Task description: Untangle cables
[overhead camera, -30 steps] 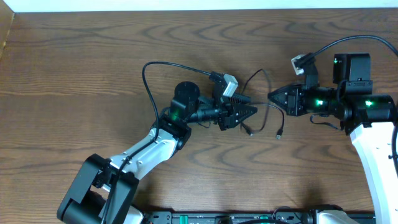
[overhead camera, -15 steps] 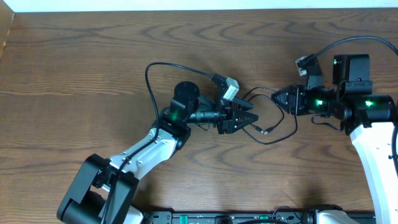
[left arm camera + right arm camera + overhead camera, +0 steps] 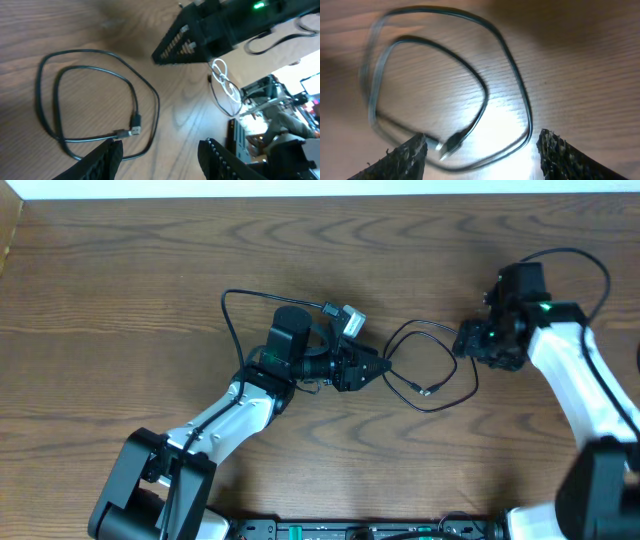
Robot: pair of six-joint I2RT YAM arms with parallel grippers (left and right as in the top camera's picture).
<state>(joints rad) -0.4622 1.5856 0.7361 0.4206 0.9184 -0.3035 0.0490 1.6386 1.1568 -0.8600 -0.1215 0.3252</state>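
From overhead, I saw the black cable point(image 3: 430, 391) lying in loose loops on the table point(image 3: 150, 270), just right of centre, between the two arms. The left gripper point(image 3: 378, 367) pointed at the loops from the left, its tip just beside the nearest one. The right gripper point(image 3: 463, 340) sat at the loops' upper right edge. From up there I could not tell how either set of jaws stood.

On the left wrist view, the cable filled the left half of the frame as two loops, one inside the other, with two plug ends close together at lower centre. The left jaws were apart along the bottom edge, holding nothing. The right gripper showed dark across the top.

On the right wrist view, the cable was blurred and looped across the upper frame, with a plug at lower centre. The right jaws stood apart at the bottom corners, empty.
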